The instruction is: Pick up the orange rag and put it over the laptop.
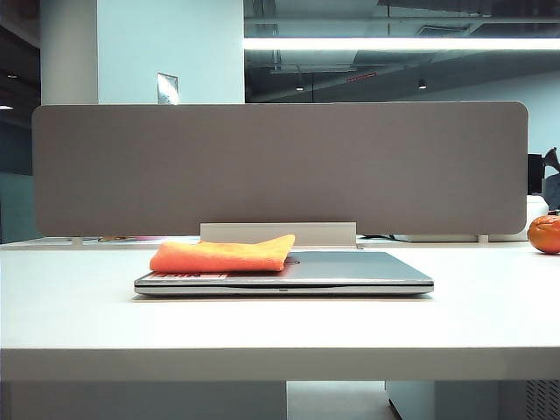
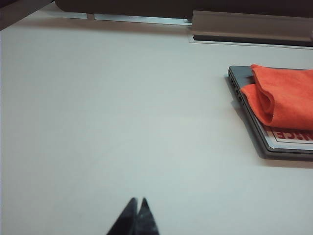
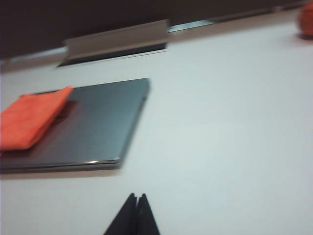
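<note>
Sitting well to the left over bare white table [image 2: 98, 122], as seen in the left wrist view: the left gripper [image 2: 135, 205], fingertips pressed together, clenched on nothing, pointing across the tabletop toward the grey partition [image 1: 280, 166]. Not appearing in the exterior view.

Lying on the left part of the lid: one orange rag [image 1: 223, 255], folded, flat, one end reaching up to the lid's middle. Peeking out from under the near edge of the cloth: a white sticker [image 2: 293, 135] bearing red letters, cut off by the rag and the picture's edge, not readable as a whole word.

Resting shut and flat near the middle of the table: one laptop [image 1: 359, 269], silver-grey, its right half bare. Standing right behind it: a pale cable tray [image 1: 278, 233] at the foot of the partition.

Hovering before the laptop's right front corner, in the right wrist view: the right gripper [image 3: 134, 205], tips meeting, clenched and empty, well clear of the rag [image 3: 29, 120] and the lid [image 3: 102, 122]; picture blurred. Also not showing in the exterior view.

Sitting at the far right edge: one orange ball [image 1: 544, 234], glossy, well apart from the laptop.
</note>
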`<act>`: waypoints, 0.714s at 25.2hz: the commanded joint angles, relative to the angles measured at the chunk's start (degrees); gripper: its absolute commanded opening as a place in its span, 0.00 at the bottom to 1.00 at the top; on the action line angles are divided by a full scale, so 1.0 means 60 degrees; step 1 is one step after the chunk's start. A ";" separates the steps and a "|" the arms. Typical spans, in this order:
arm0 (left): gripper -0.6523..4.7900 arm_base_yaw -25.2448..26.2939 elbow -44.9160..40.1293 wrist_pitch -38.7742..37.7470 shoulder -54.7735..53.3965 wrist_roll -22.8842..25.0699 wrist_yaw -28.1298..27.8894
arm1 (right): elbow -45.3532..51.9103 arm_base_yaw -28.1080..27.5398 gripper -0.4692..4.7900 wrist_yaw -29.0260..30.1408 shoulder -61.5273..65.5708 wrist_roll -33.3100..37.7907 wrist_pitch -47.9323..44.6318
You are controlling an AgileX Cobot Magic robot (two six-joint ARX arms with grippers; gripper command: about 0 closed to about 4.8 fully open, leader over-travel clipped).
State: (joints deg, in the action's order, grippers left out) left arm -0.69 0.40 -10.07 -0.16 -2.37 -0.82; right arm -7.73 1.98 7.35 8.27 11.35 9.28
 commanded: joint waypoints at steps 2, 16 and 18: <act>0.11 0.0011 0.0004 -0.0098 -0.0011 0.0007 -0.0007 | 0.0652 -0.0317 0.08 -0.0393 -0.0732 0.0430 -0.0667; 0.11 0.0011 0.0004 -0.0102 -0.0011 0.0007 -0.0007 | 0.1286 -0.0630 0.08 -0.0849 -0.0962 0.0226 -0.0619; 0.11 0.0011 0.0004 -0.0102 -0.0011 0.0007 -0.0007 | 0.1286 -0.0630 0.08 -0.0845 -0.1067 0.0055 -0.0532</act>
State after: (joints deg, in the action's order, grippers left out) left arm -0.69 0.40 -10.09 -0.19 -2.37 -0.84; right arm -0.34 -1.91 2.52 2.33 12.75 6.35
